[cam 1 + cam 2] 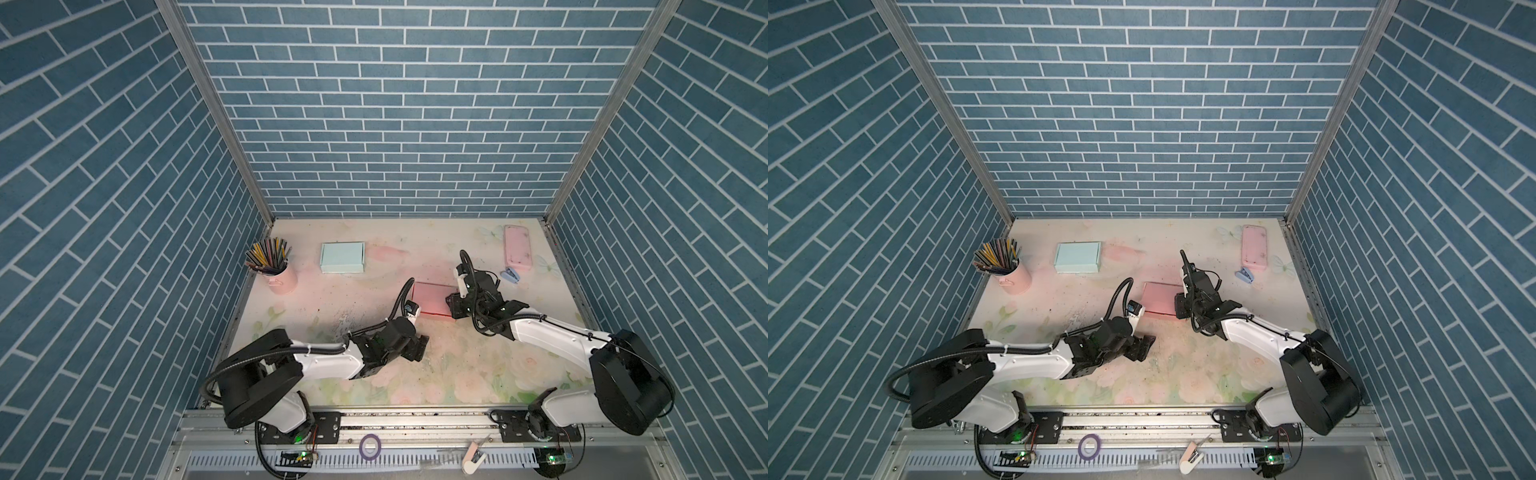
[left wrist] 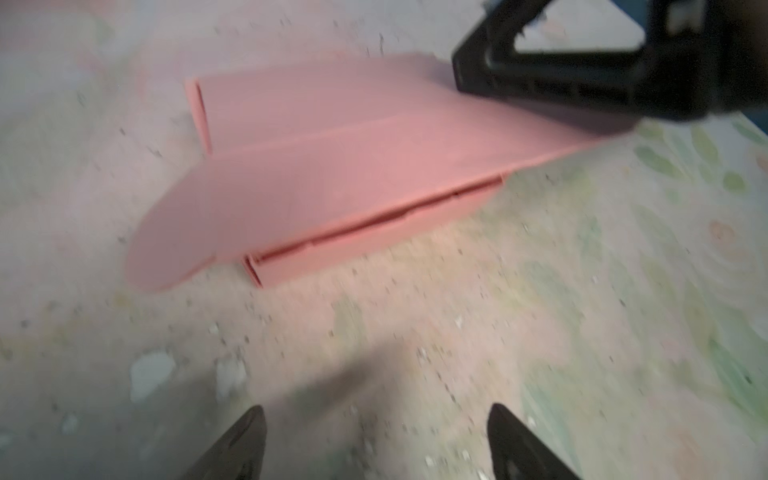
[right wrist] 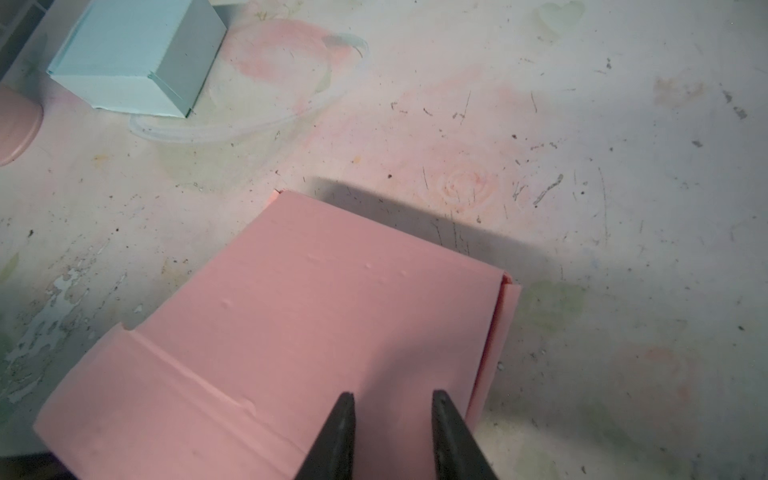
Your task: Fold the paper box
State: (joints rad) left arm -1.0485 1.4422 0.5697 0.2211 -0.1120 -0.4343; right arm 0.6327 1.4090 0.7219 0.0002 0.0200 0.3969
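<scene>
Now left gripper wide open, empty, near pink box; right gripper slightly parted over box top, clamping nothing; flap sticks out.

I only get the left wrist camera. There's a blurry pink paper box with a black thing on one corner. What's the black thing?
Observer: That is the right gripper, reaching over the right end of the flat pink paper box.
Kid: Is it pinching the box?
Observer: No. In the right wrist view its fingers stand a little apart over the lid, with nothing between them.
Kid: Is there anything else around?
Observer: A folded light blue paper box sits at the back left, near a pink cup full of pencils.
</scene>
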